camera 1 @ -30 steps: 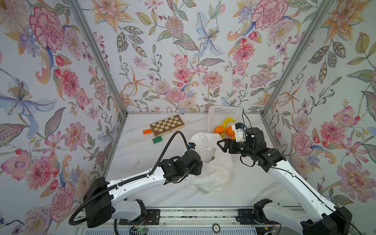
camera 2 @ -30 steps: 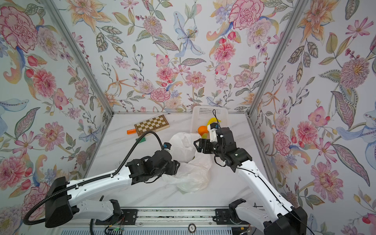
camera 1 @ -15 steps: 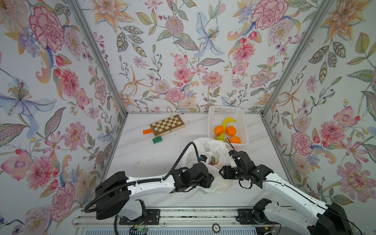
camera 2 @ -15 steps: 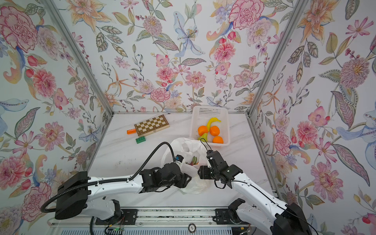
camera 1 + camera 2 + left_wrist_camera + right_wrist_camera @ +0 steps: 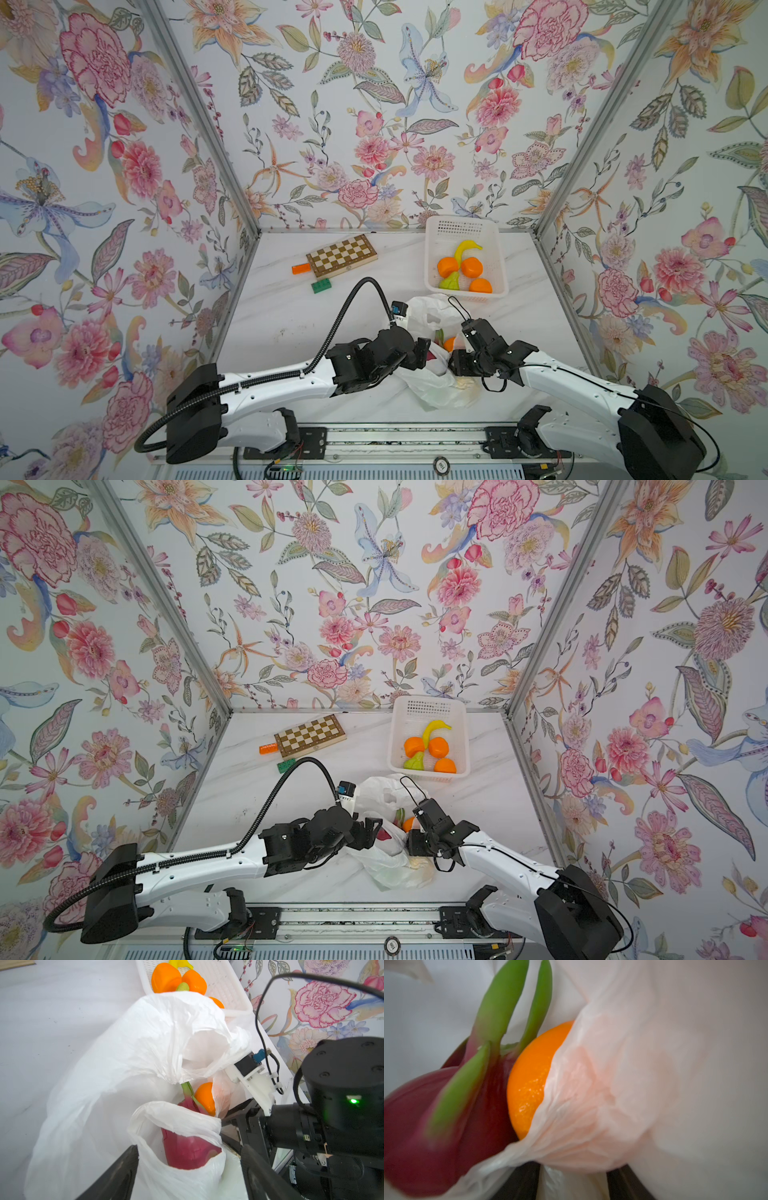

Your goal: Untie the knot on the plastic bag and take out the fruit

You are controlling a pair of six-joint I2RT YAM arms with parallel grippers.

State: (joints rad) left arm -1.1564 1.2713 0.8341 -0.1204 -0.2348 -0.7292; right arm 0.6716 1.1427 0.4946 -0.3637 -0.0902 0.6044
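Observation:
The white plastic bag (image 5: 430, 384) lies open near the table's front, and the knot is out of view. Inside it sit a pink-red dragon fruit (image 5: 187, 1151) and an orange (image 5: 204, 1097). My left gripper (image 5: 189, 1153) is at the bag's left side, open wide, with the bag's rim and the dragon fruit beyond its fingertips. From the right, my right gripper (image 5: 573, 1178) is pushed into the bag film beside the orange (image 5: 529, 1084). Its fingers stand apart with plastic between them and the tips are hidden. In a top view the two grippers (image 5: 426, 353) (image 5: 455, 362) face each other across the bag.
A white basket (image 5: 461, 224) at the back right holds three oranges, a green fruit (image 5: 451, 282) and a yellow banana (image 5: 465, 248). A chessboard (image 5: 341, 255), an orange block (image 5: 301, 268) and a green block (image 5: 322, 285) lie at the back left.
My right gripper came from over the basket down to the bag's right side, its jaws narrowing. The bag shifted toward the table's front, and the left jaws opened wider.

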